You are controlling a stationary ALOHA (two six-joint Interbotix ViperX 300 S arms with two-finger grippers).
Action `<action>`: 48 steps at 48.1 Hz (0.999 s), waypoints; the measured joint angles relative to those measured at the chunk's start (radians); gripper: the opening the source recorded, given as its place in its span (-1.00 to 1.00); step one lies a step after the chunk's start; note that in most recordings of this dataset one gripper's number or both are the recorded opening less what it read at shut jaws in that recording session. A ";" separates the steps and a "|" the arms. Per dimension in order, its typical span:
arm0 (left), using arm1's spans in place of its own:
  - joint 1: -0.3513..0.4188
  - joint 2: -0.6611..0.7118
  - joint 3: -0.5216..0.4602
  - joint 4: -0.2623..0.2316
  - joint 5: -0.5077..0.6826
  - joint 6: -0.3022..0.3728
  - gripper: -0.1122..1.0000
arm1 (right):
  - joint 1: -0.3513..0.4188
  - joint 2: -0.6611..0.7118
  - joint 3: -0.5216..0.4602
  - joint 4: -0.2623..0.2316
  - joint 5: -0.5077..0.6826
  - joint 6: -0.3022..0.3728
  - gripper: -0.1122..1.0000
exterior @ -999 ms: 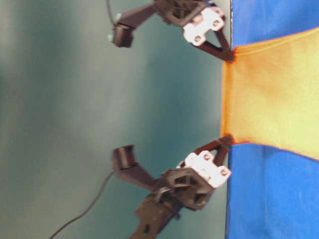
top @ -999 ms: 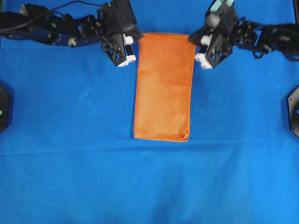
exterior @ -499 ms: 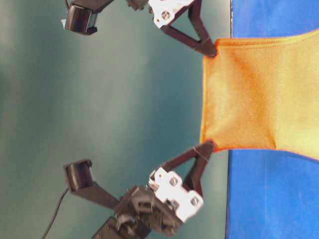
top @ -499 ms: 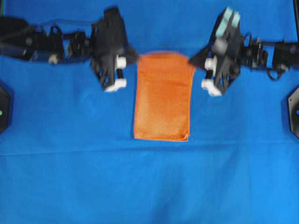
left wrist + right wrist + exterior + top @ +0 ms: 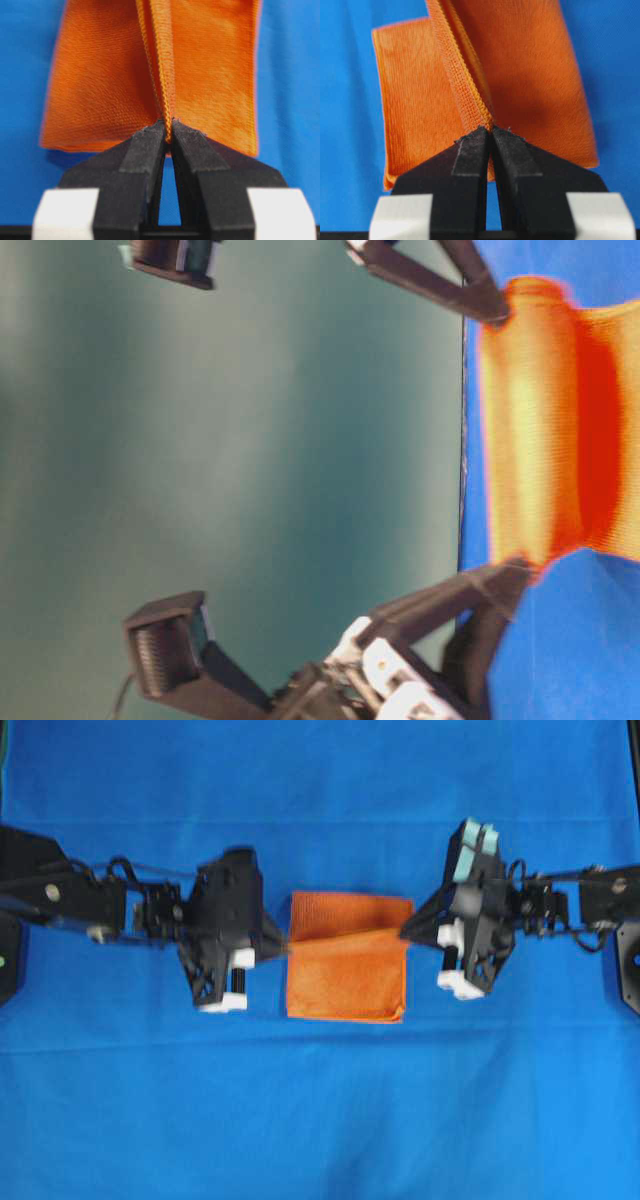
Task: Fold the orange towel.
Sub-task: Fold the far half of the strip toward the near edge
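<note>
My left gripper (image 5: 283,942) is clamped on the orange towel (image 5: 348,982), pinching its stitched hem at the towel's 9 o'clock edge in the overhead view. In the left wrist view the two black fingers (image 5: 142,150) meet with the hem squeezed between the tips, towel (image 5: 100,85) spreading away toward 12 o'clock.

My right gripper (image 5: 405,931) is clamped on the same towel at its 3 o'clock edge. Right wrist view: fingers (image 5: 470,152) together on the ribbed hem, towel (image 5: 530,75) fanning out toward 12 o'clock, part of it lying flat at 10 o'clock.

Towel sits mid-table on the blue cloth (image 5: 320,1120), between my two grippers. The held edge runs straight across from one gripper to the other, lifted over the lower layers, which lie flat with their bottom edge at 6 o'clock.

Table-level view is rotated sideways: towel (image 5: 545,430) at 2 o'clock, one gripper's finger (image 5: 430,285) at its top corner, another finger (image 5: 450,600) at its lower corner. I cannot tell which arm is which there.
</note>
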 measured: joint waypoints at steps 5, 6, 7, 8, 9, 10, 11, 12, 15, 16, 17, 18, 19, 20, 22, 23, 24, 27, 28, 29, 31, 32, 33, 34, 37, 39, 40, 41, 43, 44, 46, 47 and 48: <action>-0.011 0.048 0.005 0.000 -0.026 -0.014 -0.73 | 0.014 0.048 0.003 0.000 -0.028 0.015 -0.74; -0.014 0.057 0.005 0.002 -0.032 -0.015 -0.73 | 0.017 0.058 0.005 0.000 -0.034 0.020 -0.74; -0.018 0.067 0.005 0.000 -0.040 -0.017 -0.73 | 0.021 0.069 0.005 -0.002 -0.037 0.021 -0.74; -0.021 0.077 0.005 0.002 -0.046 -0.017 -0.73 | 0.023 0.080 0.005 -0.002 -0.041 0.026 -0.74; -0.026 0.084 0.005 0.002 -0.052 -0.017 -0.73 | 0.028 0.087 0.005 -0.002 -0.048 0.029 -0.74; -0.031 0.094 0.006 0.000 -0.057 -0.017 -0.73 | 0.031 0.097 0.005 0.000 -0.055 0.032 -0.74; -0.037 0.100 0.006 0.000 -0.063 -0.017 -0.73 | 0.034 0.106 0.005 0.000 -0.061 0.035 -0.74; -0.041 0.104 0.005 0.002 -0.064 -0.017 -0.73 | 0.038 0.112 0.005 0.000 -0.067 0.040 -0.74; -0.060 0.117 0.005 0.000 -0.080 -0.018 -0.73 | 0.054 0.133 0.005 -0.002 -0.083 0.054 -0.74; -0.064 0.118 0.005 0.000 -0.086 -0.018 -0.73 | 0.058 0.138 0.005 0.000 -0.084 0.057 -0.74; -0.069 0.120 0.005 0.002 -0.089 -0.018 -0.73 | 0.063 0.140 0.005 -0.002 -0.087 0.058 -0.74; -0.075 0.121 0.006 0.002 -0.094 -0.018 -0.73 | 0.067 0.141 0.006 0.000 -0.089 0.063 -0.74; -0.080 0.123 0.006 0.002 -0.097 -0.018 -0.73 | 0.072 0.143 0.005 0.000 -0.091 0.064 -0.74; -0.086 0.124 0.005 0.002 -0.098 -0.018 -0.73 | 0.075 0.144 0.005 0.000 -0.092 0.067 -0.74; -0.094 0.126 0.006 0.002 -0.104 -0.018 -0.73 | 0.080 0.149 0.005 0.000 -0.097 0.071 -0.74; -0.095 0.127 0.006 0.002 -0.106 -0.018 -0.73 | 0.081 0.150 0.005 0.000 -0.098 0.072 -0.74; -0.098 0.129 0.006 0.000 -0.107 -0.018 -0.73 | 0.083 0.152 0.006 0.000 -0.101 0.072 -0.74; -0.098 0.129 0.006 0.002 -0.112 -0.018 -0.73 | 0.083 0.156 0.006 0.000 -0.109 0.078 -0.74; -0.098 0.130 0.006 0.002 -0.112 -0.018 -0.73 | 0.084 0.158 0.006 0.000 -0.112 0.078 -0.74; -0.098 0.130 0.006 0.000 -0.114 -0.018 -0.73 | 0.083 0.160 0.006 0.000 -0.115 0.080 -0.74; -0.100 0.132 0.006 0.000 -0.114 -0.018 -0.73 | 0.084 0.166 0.006 0.002 -0.120 0.080 -0.74; -0.100 0.132 0.006 0.002 -0.114 -0.018 -0.73 | 0.084 0.167 0.005 0.003 -0.121 0.080 -0.74; -0.098 0.133 0.006 0.002 -0.114 -0.018 -0.73 | 0.084 0.170 0.005 0.005 -0.123 0.080 -0.74; -0.098 0.135 0.006 0.000 -0.115 -0.018 -0.73 | 0.084 0.173 0.005 0.006 -0.124 0.081 -0.73; -0.098 0.137 0.006 0.002 -0.115 -0.018 -0.68 | 0.084 0.181 0.002 0.012 -0.124 0.080 -0.73; -0.098 0.137 0.006 0.002 -0.114 -0.020 -0.60 | 0.084 0.186 -0.003 0.015 -0.124 0.080 -0.70; -0.098 0.137 0.006 0.002 -0.114 -0.018 -0.55 | 0.086 0.189 -0.006 0.018 -0.126 0.080 -0.65; -0.100 0.137 0.006 0.002 -0.114 -0.018 -0.49 | 0.086 0.192 -0.008 0.021 -0.124 0.080 -0.53; -0.100 0.137 0.006 0.002 -0.114 -0.017 -0.35 | 0.089 0.195 -0.012 0.023 -0.126 0.080 -0.30; -0.100 0.137 0.006 0.002 -0.114 -0.017 -0.24 | 0.091 0.196 -0.014 0.025 -0.124 0.080 -0.18; -0.100 0.137 0.006 0.002 -0.114 -0.018 -0.06 | 0.097 0.196 -0.018 0.026 -0.124 0.080 0.04; -0.100 0.137 0.006 0.002 -0.112 -0.017 0.03 | 0.100 0.196 -0.021 0.026 -0.124 0.080 0.14; -0.100 0.137 0.006 0.002 -0.110 -0.017 0.13 | 0.103 0.196 -0.021 0.026 -0.124 0.080 0.23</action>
